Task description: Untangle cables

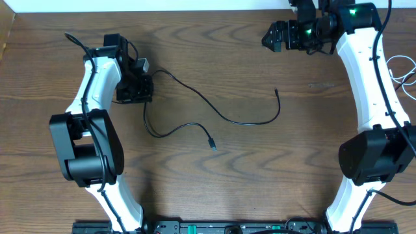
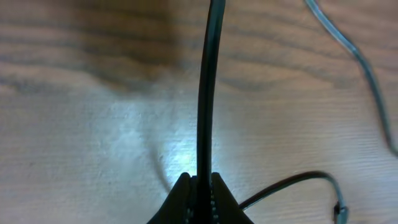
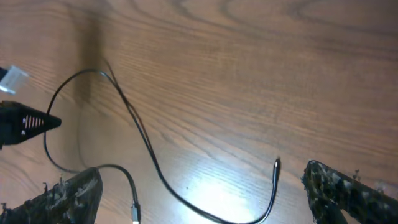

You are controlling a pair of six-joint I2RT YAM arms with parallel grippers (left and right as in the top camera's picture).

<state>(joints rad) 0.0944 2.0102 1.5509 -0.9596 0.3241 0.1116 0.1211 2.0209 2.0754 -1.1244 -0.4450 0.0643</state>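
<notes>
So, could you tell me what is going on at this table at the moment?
Two robot arms are untangling thin cables. The left claw is shut on a black cable at the left side of the wooden table. Black cord trails loosely from there towards the middle, where a plug end lies free; I cannot tell whether it is one cord or two. The right claw is open and empty above the far right corner, away from the cord.

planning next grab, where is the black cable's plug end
Overhead, the plug end lies near the middle of the table, right of the left end effector pinching a black cable.
</notes>
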